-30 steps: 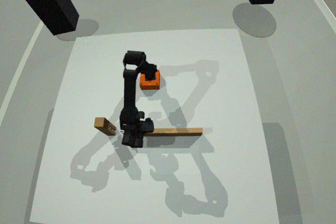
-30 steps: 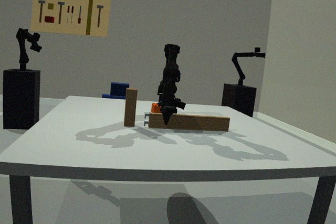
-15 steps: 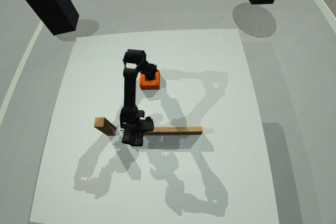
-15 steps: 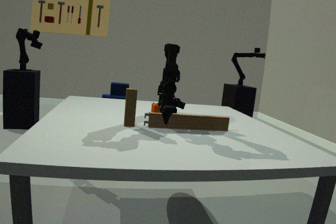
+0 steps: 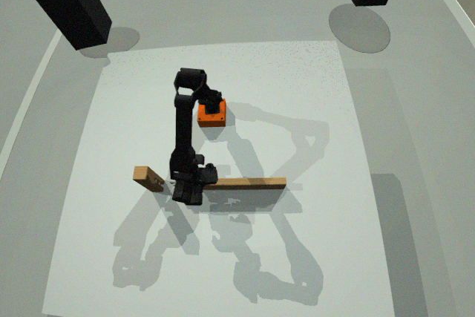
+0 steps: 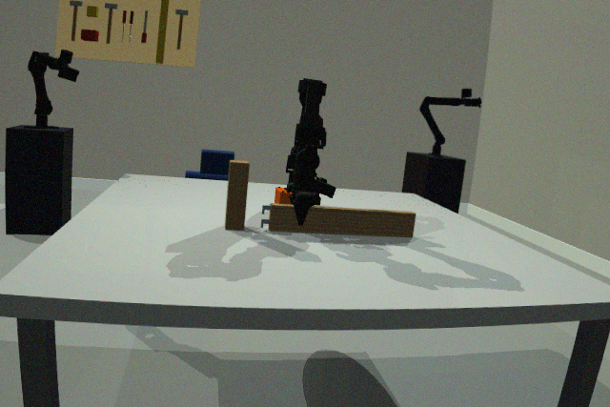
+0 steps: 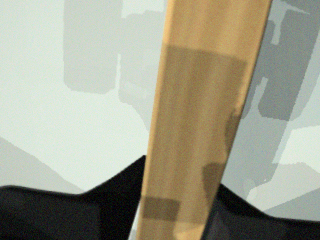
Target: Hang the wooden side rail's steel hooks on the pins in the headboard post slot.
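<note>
Across a white table [image 5: 76,267] [image 6: 98,269] [image 7: 30,75], seen from above, reaching with the arm [image 5: 183,125] [image 6: 310,116] out from an orange base [image 5: 201,122] [image 6: 280,195], and gripping the rail [image 5: 249,183] [image 6: 364,221] [image 7: 200,100] near its post-side end in the closed gripper [image 5: 188,196] [image 6: 301,220] [image 7: 167,163]. From outside, holding the rail lengthwise, pointing 2 hooks [image 5: 172,182] [image 6: 266,208] toward the upright post [image 5: 148,179] [image 6: 237,195], leaving a gap between. At the wrist, pinching the wood between 2 dark fingers, running it slantwise up the view.

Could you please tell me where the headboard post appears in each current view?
Top: headboard post left of centre, beyond the rail's hooked end.
Exterior: upright, left of centre.
Wrist: not in it.
Shared landmark: the wooden rail.
</note>
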Tool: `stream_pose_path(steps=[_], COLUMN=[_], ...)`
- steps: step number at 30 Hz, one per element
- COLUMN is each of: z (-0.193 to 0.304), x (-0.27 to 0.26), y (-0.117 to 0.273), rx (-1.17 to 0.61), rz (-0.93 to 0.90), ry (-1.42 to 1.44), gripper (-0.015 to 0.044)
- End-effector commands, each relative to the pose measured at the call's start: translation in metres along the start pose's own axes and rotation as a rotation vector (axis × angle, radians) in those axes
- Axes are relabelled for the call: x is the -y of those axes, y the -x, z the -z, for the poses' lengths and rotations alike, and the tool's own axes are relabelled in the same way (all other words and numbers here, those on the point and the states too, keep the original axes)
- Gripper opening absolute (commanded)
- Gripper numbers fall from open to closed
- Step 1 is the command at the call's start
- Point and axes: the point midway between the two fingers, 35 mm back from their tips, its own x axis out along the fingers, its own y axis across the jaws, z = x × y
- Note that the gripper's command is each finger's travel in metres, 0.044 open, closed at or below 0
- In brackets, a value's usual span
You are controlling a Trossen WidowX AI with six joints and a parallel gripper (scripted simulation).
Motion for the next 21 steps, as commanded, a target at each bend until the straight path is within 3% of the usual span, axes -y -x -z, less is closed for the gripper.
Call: stream_pose_path(steps=[1,21], z=[-0.0007,0.0], x=[-0.0043,-0.0013], y=[0.0,0.0013], rx=[0.002,0.002], rz=[-0.007,-0.007], ry=[0.015,0.015], gripper=[0.0,0.0])
